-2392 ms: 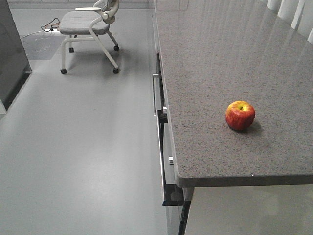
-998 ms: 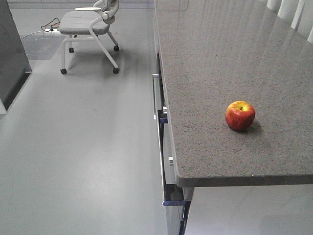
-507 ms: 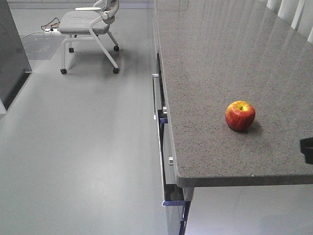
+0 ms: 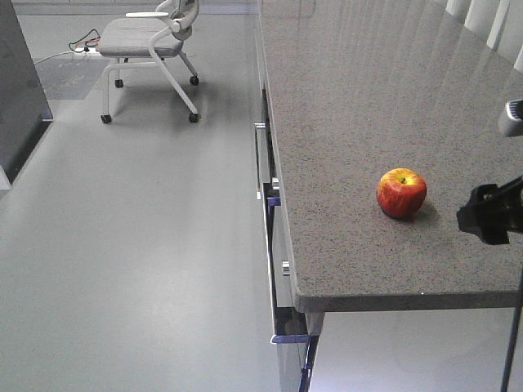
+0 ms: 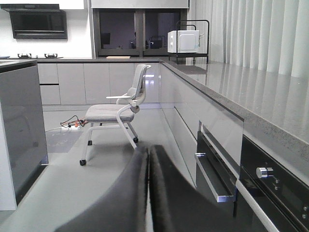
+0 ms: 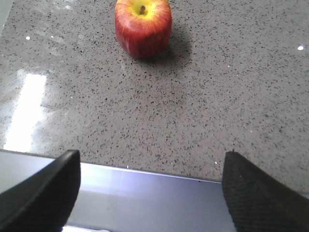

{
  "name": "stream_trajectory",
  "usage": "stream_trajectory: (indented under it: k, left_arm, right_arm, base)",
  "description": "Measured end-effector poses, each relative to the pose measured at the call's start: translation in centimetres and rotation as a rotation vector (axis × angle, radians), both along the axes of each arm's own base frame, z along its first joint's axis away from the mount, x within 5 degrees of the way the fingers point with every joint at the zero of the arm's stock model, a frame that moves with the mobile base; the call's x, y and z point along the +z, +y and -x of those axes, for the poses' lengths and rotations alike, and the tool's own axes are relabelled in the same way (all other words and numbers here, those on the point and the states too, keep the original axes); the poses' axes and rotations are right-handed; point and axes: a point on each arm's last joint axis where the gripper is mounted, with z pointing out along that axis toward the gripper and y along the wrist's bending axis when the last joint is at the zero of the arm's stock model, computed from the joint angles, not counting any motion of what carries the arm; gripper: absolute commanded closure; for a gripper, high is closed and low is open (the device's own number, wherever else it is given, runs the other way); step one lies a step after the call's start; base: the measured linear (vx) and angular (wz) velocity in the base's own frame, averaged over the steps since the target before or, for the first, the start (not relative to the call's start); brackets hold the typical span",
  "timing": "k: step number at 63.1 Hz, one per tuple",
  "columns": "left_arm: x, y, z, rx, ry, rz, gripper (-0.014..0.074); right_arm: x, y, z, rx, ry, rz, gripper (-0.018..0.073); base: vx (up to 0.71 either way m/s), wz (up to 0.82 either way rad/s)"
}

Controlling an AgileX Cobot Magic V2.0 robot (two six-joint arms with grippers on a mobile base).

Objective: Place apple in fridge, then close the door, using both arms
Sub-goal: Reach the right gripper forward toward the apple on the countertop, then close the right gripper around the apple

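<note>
In the front-facing view the apple sits stem-up on the speckled grey desk, near the front edge and well in from the left edge. The right gripper shows at the frame's right side, near the apple but apart from it; this view does not show how its jaws stand. A wheeled chair stands far off on the floor. The dark grey front at the left edge looks like the fridge.

The left wrist view shows the left gripper with its two dark fingers pressed together on nothing, pointing toward the chair. The apple is not in this view.

In the right wrist view the right gripper is spread wide and empty. One finger shows at each lower corner, and the apple lies ahead of them on the desk, slightly left of centre.

The apple is probably light and firm, with smooth, likely waxy skin that could slip. Being round, it may roll if nudged from one side. The best hold looks to be across its widest middle, one finger on each flank with the stem left upward. Squeeze moderately, since hard pressure could bruise it.
</note>
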Motion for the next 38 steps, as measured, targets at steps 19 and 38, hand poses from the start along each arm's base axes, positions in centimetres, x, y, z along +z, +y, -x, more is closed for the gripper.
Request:
stream_trajectory:
  k: [19, 38]
  left_arm:
    - [0.0, 0.0, 0.0, 0.0, 0.0, 0.0, 0.0603]
    - [0.0, 0.0, 0.0, 0.0, 0.0, 0.0, 0.0603]
  right_arm:
    - [-1.3, 0.7, -4.7, 0.021, 0.067, -0.05, -0.0028]
    - [-3.5, 1.0, -9.3, 0.061, 0.121, -0.025, -0.0065]
  base:
    - [0.0, 0.0]
    - [0.0, 0.0]
